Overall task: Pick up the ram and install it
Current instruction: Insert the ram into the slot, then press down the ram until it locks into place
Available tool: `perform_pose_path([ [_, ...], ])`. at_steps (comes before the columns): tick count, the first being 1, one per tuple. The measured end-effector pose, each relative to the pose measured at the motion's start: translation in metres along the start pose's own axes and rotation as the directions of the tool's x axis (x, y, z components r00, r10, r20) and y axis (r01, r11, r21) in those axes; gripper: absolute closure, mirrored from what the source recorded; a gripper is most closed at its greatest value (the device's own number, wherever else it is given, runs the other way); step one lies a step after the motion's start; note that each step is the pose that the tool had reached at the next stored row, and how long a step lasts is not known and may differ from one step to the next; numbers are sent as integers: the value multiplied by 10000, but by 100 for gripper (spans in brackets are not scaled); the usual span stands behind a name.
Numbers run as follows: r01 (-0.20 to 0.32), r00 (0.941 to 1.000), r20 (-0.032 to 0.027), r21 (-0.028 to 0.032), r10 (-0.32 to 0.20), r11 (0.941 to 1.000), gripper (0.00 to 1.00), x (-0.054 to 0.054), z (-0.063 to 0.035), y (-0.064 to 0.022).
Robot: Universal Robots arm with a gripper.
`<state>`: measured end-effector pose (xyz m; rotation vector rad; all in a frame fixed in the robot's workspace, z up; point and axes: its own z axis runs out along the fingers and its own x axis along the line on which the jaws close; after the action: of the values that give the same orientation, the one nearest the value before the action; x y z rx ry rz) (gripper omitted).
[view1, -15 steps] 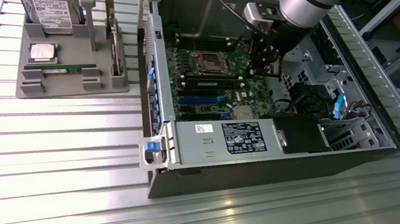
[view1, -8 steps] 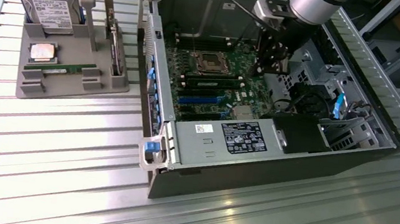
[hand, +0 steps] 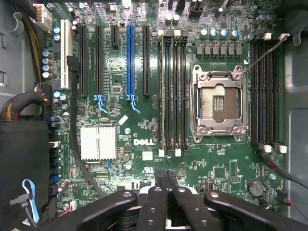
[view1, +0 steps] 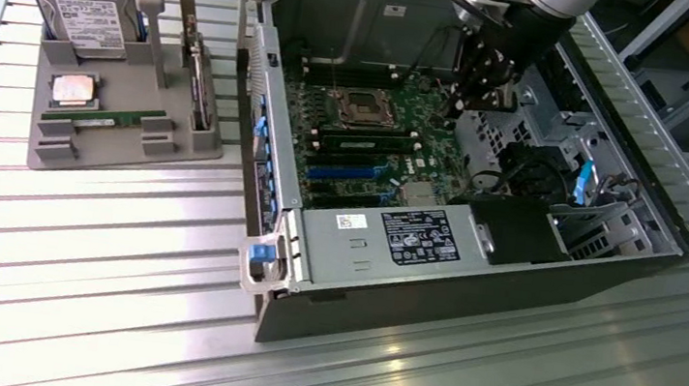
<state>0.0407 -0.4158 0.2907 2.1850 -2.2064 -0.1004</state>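
Observation:
The ram (view1: 366, 144) stands seated on edge in a memory slot of the motherboard, beside the CPU socket (view1: 361, 107). From the wrist view it shows as a thin green strip (hand: 162, 96) in the slot bank next to the socket (hand: 219, 103). A matching green stick (view1: 112, 118) lies in the grey holder at the exterior view's left. My gripper (view1: 479, 99) hangs inside the open computer case, above the board and apart from the slots. Its fingers (hand: 159, 192) are shut together with nothing between them.
The grey holder (view1: 50, 155) also carries a hard drive (view1: 80, 12), a CPU chip (view1: 75, 89) and an upright card (view1: 200, 89). Case walls (view1: 265, 145) ring the board. The power supply (view1: 397, 243) and drive bay (view1: 535, 229) fill the near end. Cables (hand: 77, 120) cross the board.

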Motion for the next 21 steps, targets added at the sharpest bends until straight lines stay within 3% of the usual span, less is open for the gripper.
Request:
perform_pose_path([
  [6, 1, 10000, -2, 0, -1, 10000, 90, 6, 14, 2],
  [12, 1, 10000, -2, 0, -1, 10000, 90, 21, 147, 24],
  [21, 1, 10000, -2, 0, -1, 10000, 90, 10, 332, 151],
])
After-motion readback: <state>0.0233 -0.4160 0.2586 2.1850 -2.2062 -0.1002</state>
